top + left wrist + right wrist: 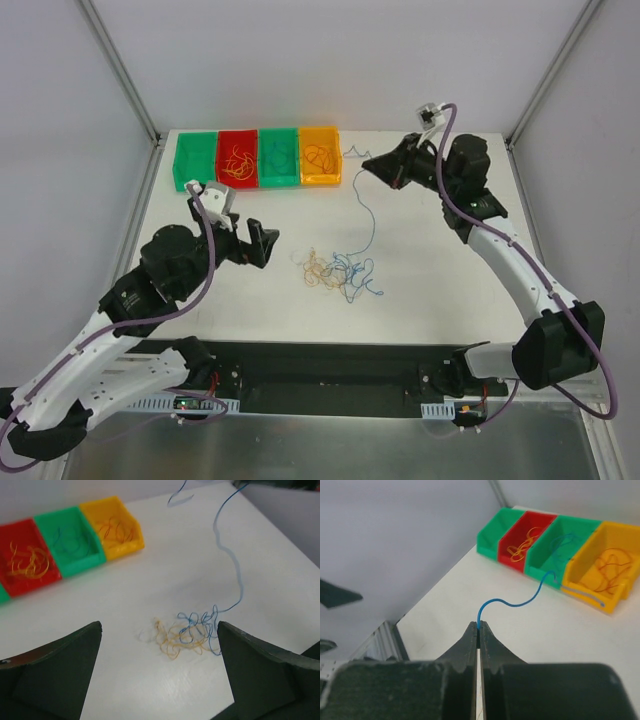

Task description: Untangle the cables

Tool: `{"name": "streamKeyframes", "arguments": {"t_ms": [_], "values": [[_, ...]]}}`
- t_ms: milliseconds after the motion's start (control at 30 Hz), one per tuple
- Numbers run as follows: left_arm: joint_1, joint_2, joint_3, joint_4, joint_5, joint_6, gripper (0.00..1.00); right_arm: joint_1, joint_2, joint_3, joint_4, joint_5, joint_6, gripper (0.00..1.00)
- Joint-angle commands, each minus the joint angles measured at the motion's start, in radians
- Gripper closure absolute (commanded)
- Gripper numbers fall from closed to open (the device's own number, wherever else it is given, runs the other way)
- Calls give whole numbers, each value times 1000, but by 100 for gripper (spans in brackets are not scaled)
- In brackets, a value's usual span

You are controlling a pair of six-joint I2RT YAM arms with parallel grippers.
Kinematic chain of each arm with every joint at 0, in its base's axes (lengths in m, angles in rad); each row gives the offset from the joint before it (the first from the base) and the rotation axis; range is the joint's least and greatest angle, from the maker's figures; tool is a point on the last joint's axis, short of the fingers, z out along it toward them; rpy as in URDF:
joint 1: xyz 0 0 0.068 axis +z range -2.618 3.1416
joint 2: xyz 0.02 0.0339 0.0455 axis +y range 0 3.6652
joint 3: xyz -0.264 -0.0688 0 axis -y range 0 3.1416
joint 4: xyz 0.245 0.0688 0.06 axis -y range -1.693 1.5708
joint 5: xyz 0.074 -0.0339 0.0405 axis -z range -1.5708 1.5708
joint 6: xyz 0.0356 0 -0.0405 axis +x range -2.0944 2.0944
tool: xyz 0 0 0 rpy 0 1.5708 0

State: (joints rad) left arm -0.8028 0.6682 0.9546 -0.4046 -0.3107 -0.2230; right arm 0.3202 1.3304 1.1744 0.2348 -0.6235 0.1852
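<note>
- We see a white tabletop (440, 260) closed in by pale grey walls (330, 60), with a metal frame post (120, 65) slanting up from each far corner.
- Along the far edge, towards the far-left corner, four bins stand touching in a row: a green bin (195, 165), a red bin (238, 183), a second green bin (279, 183) and a yellow bin (320, 181).
- We find loose orange wires in the red bin, blue ones in the second green bin and dark orange ones in the yellow bin.
- The cables (338, 272) lie as a small knot of orange, yellow, blue and white loops near the middle of the tabletop, a little towards the near edge.
- One blue cable (240, 580) rises from that knot towards the far edge.
- The right gripper (478, 626) hangs just beside the yellow bin, its claw pressed together, pinching the blue cable near its end.
- The left gripper (266, 246) hovers to the left of the knot with its claw spread wide, holding nothing.
</note>
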Motion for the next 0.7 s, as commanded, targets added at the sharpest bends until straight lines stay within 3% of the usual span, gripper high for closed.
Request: {"name": "streamKeyframes", "arguments": {"t_ms": [0, 200, 367, 467, 667], "values": [[11, 126, 151, 280, 283, 345, 1, 89, -11, 48, -3, -186, -107, 100], [30, 319, 298, 286, 410, 537, 1, 206, 15, 102, -38, -337, -161, 100], [82, 392, 319, 290, 527, 574, 2, 241, 35, 116, 36, -351, -84, 100], [109, 377, 262, 312, 605, 562, 9, 250, 39, 123, 69, -338, -40, 100], [111, 354, 175, 363, 579, 590, 28, 261, 36, 125, 63, -311, -36, 100]]}}
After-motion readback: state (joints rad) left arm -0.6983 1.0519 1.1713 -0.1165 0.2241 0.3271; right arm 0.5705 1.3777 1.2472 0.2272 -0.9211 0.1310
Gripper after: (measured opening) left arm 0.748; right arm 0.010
